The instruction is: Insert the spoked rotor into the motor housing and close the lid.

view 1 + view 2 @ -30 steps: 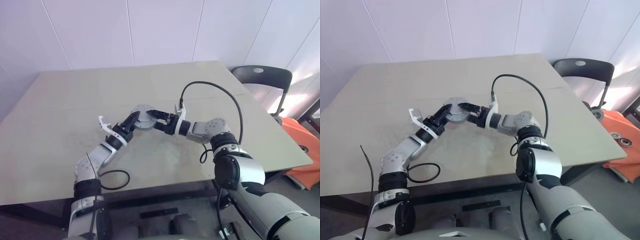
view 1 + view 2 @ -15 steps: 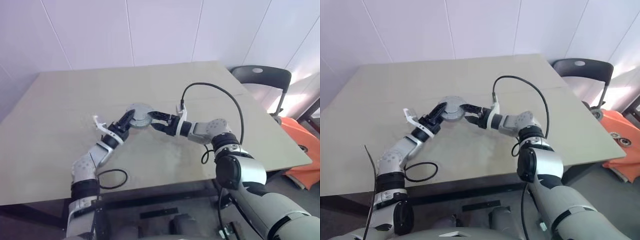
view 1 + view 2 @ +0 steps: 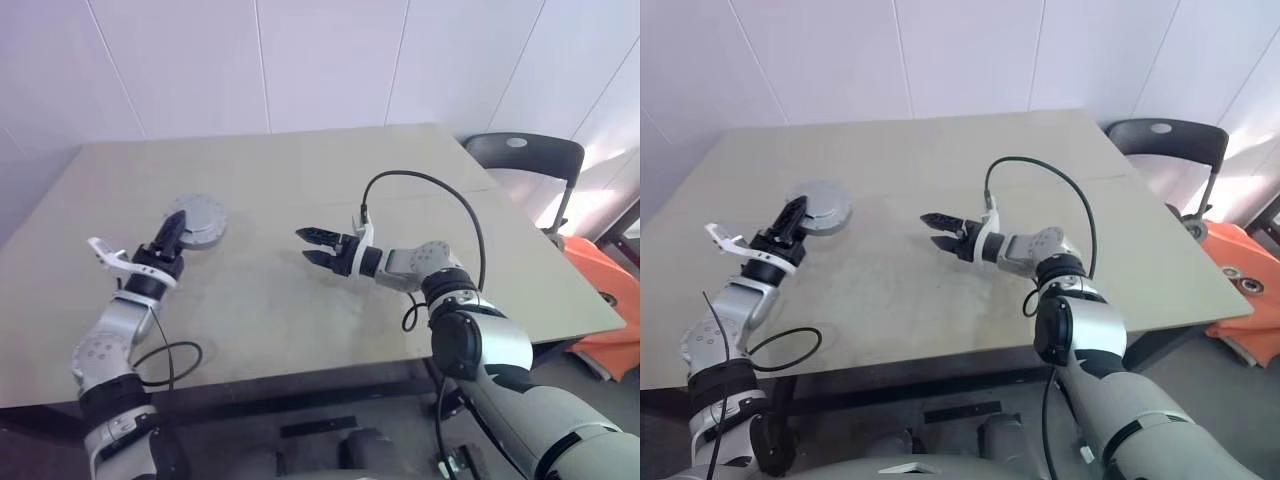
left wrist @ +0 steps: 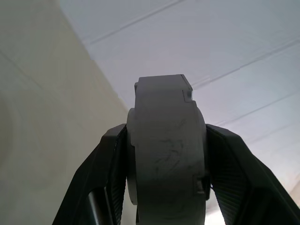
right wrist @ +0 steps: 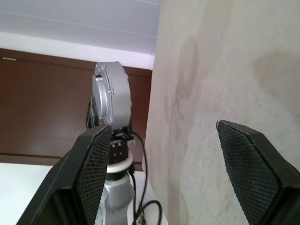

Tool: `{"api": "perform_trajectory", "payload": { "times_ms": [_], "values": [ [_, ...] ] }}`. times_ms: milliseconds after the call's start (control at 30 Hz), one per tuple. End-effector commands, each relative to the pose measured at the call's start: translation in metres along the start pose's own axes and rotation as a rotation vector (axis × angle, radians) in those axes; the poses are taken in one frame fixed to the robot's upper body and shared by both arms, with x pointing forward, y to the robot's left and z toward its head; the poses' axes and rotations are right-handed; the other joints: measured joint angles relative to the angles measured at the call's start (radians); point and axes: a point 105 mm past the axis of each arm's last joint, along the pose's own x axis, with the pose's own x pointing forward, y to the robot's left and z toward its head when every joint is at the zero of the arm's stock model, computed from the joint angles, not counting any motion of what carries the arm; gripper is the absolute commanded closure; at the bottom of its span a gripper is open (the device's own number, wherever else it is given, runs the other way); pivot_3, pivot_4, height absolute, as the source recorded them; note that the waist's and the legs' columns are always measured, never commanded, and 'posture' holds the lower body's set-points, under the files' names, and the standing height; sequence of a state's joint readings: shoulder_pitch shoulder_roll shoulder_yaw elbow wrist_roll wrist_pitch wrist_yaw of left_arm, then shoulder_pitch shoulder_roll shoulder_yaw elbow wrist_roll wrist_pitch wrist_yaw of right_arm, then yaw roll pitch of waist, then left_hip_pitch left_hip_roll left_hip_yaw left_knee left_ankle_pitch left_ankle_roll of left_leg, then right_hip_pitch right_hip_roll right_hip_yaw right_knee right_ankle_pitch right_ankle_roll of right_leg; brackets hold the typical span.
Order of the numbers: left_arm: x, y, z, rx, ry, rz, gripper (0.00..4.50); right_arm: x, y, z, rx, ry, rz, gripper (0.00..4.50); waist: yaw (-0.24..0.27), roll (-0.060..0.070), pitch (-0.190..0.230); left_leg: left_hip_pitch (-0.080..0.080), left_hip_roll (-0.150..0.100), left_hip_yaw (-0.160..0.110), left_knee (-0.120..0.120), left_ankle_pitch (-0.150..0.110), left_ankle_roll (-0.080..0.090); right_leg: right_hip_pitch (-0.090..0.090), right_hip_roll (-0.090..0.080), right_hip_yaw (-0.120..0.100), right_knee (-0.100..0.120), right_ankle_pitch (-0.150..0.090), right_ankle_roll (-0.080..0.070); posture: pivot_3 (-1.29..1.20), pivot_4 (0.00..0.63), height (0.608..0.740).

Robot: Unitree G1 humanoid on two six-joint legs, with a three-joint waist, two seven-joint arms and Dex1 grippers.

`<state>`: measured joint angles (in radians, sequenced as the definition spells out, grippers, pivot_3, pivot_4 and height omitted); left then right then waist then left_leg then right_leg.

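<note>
A thick round grey puck, the motor housing (image 3: 202,217) with the grey lid (image 3: 823,205) on its upper face, hangs just above the table at the left. My left gripper (image 3: 176,226) is shut on its rim; the left wrist view shows the housing (image 4: 166,150) edge-on between the black fingers (image 4: 105,178). Its windings and the spoked rotor are hidden. My right gripper (image 3: 304,245) stands open and empty over the table's middle, well right of the housing. The right wrist view looks past its fingers (image 5: 93,168) at the housing (image 5: 111,96) in the distance.
The beige table (image 3: 300,330) spreads under both arms. A black cable (image 3: 420,180) arcs above my right forearm and another loops (image 3: 170,360) by my left elbow. A dark chair (image 3: 525,150) and an orange object (image 3: 600,270) stand beyond the table's right edge.
My left gripper has carried the housing from the table's middle far to the left. The right gripper has come off it and stays open where it was.
</note>
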<state>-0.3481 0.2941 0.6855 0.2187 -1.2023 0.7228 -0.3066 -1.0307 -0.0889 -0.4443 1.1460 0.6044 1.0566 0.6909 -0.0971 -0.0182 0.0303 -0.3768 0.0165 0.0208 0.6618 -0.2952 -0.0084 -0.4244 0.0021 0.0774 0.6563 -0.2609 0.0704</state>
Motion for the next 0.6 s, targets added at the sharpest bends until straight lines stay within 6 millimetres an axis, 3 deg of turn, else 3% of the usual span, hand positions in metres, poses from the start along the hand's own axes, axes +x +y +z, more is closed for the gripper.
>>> {"api": "perform_trajectory", "payload": {
  "times_ms": [33,233,367,600],
  "values": [
    [0.005,-0.006,0.043,0.111,-0.09,0.0,2.23,0.006,0.012,0.003,-0.031,0.0,0.033,0.78,-0.001,0.0,0.0,0.0,0.0,0.0,0.0,0.0,0.0,0.0,0.0,0.0,0.001,0.0,0.0,0.0,0.0,0.74],
    [0.008,-0.008,0.089,0.211,-0.13,0.016,2.23,0.007,0.011,0.002,-0.037,0.004,0.027,0.78,-0.004,-0.001,0.0,0.0,0.0,0.0,0.001,0.0,0.0,0.0,0.0,-0.002,0.001,0.0,0.0,0.0,0.0,0.74],
    [0.008,-0.001,0.102,0.244,-0.128,0.049,2.23,0.005,0.01,0.003,-0.036,-0.001,0.024,0.78,-0.002,-0.001,0.0,-0.001,0.0,0.0,0.001,0.0,0.0,0.0,-0.001,-0.002,0.0,0.0,0.0,0.0,0.0,0.74],
    [0.001,0.035,0.109,0.258,-0.113,0.175,2.23,0.002,0.007,0.006,-0.038,-0.011,0.011,0.78,-0.004,-0.002,0.0,0.0,0.0,0.0,0.001,0.0,0.0,0.0,-0.003,-0.003,0.001,0.0,0.0,0.0,0.0,0.74]
  ]
}}
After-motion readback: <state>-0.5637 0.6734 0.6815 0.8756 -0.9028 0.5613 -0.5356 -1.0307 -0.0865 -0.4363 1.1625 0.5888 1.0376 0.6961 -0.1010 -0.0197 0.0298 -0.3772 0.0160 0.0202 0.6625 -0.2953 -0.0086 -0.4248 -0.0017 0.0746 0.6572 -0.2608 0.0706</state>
